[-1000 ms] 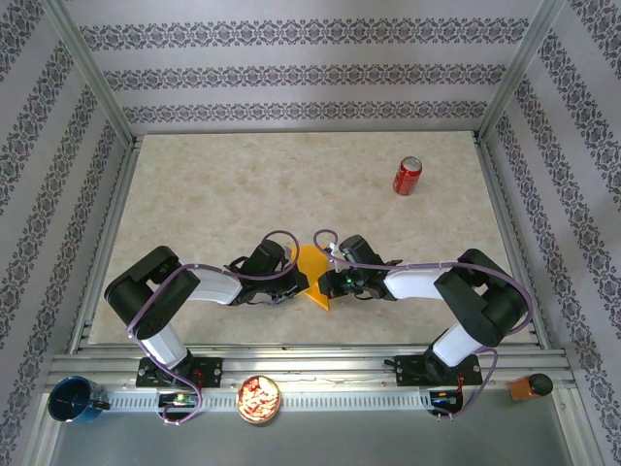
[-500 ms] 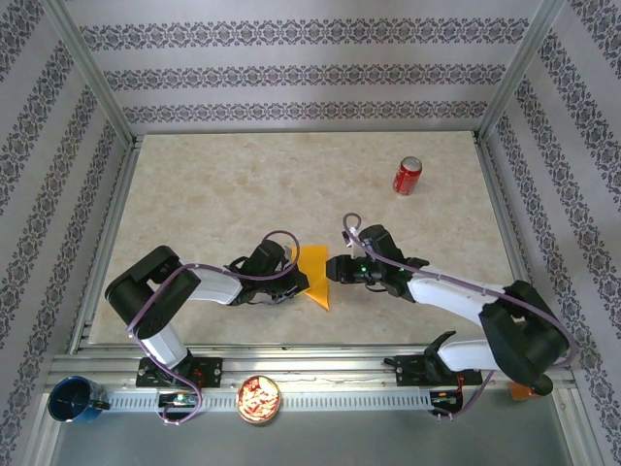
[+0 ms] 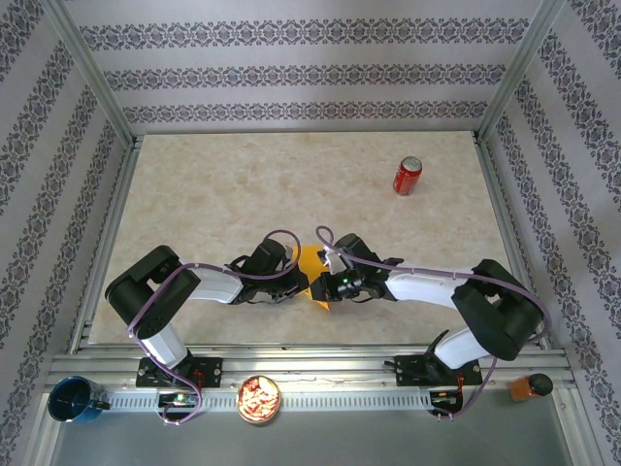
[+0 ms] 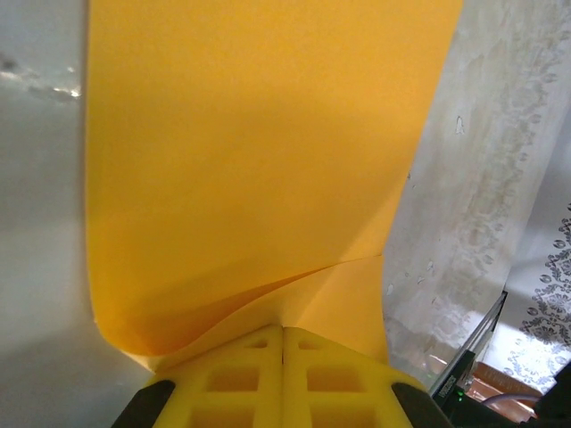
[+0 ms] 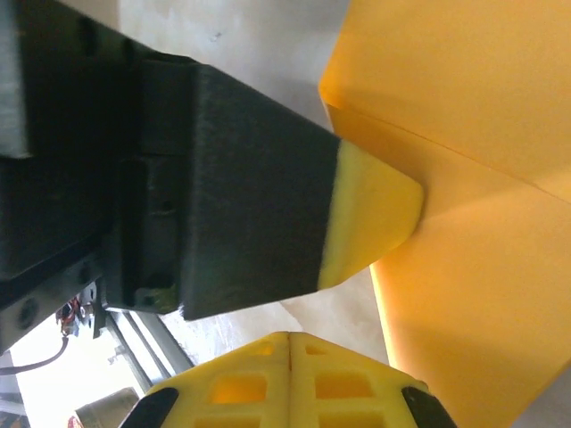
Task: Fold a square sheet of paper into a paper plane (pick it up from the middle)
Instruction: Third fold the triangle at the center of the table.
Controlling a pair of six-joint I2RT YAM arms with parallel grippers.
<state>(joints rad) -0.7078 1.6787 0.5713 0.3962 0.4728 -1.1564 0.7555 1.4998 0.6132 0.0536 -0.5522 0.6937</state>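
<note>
Now, orange paper (image 4: 250, 160) in closed left claw (image 4: 284, 357); closed, empty right claw (image 5: 287, 346) just beside

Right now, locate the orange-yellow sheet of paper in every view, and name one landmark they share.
Top external: the sheet of paper lies low centre, between the two arms' tips.
Left wrist: it covers the upper middle, rising from the yellow fingers.
Right wrist: it takes the right side.
Shared landmark: the left gripper at the paper's edge, bottom centre in its own view, a yellow-tipped black finger in the right wrist view.
</note>
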